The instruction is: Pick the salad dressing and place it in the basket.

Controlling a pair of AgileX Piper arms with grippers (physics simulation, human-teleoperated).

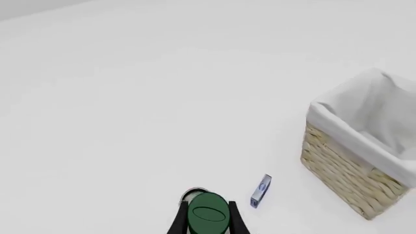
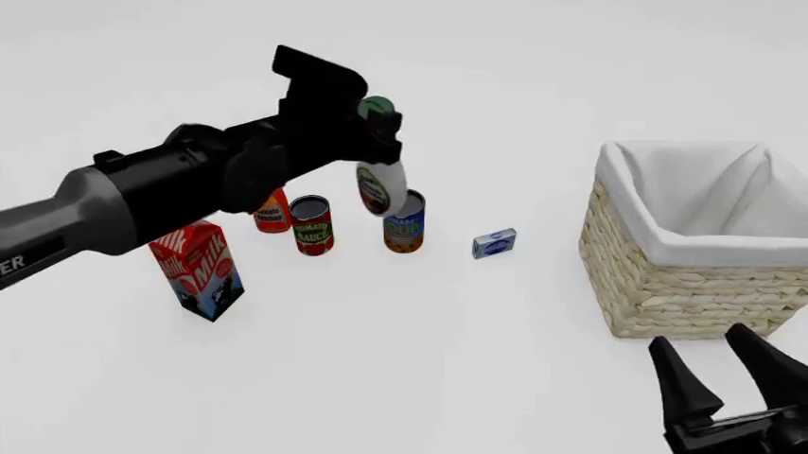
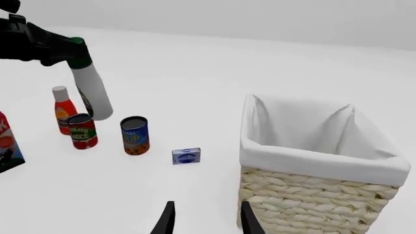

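The salad dressing point(image 2: 381, 187), a white bottle with a dark green cap point(image 1: 209, 216), hangs tilted in the air above the cans. My left gripper point(image 2: 375, 121) is shut on its neck just under the cap, and the bottle point(image 3: 91, 92) leans with its base toward the basket. The wicker basket point(image 2: 688, 274) with white cloth lining stands on the table to the right, well apart from the bottle. Low at the front right, my right gripper point(image 2: 716, 371) is open and holds nothing, close to the basket's near wall point(image 3: 312, 204).
Below the bottle stand a blue and orange can point(image 2: 404, 221), a red tomato can point(image 2: 310, 225) and a red bottle with a white cap point(image 3: 63, 109). A milk carton point(image 2: 200, 267) is at the left. A small blue box point(image 2: 494, 243) lies between cans and basket.
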